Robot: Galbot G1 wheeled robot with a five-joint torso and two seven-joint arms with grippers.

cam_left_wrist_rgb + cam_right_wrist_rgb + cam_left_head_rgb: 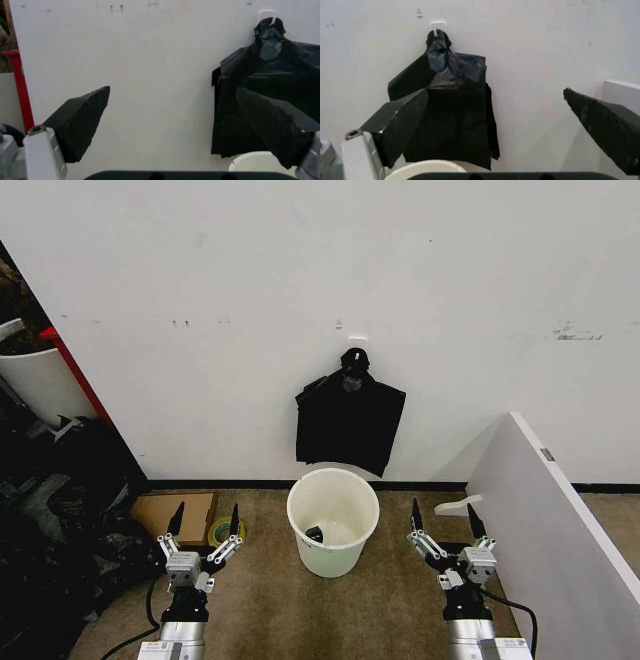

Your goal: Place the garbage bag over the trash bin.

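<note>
The garbage bag [349, 425] is a thin black plastic film hanging flat on the white wall from a small white hook, its top bunched into a knot. Directly below it on the floor stands the trash bin [333, 545], a round cream-white bucket, upright and uncovered. My left gripper [207, 516] is open, low to the left of the bin. My right gripper [443, 516] is open at the same height on the bin's right. The left wrist view has the garbage bag [270, 93] above the trash bin rim [252, 161]. The right wrist view has the garbage bag [455, 112] above the rim [427, 167].
A white slanted panel [550, 520] bounds the right side. A dark heap of clutter [60, 520] and a white curved container with a red edge [40, 375] fill the left. Flat cardboard [180, 515] and a tape roll [222, 531] lie by my left gripper. A small dark scrap [314, 532] lies inside the bin.
</note>
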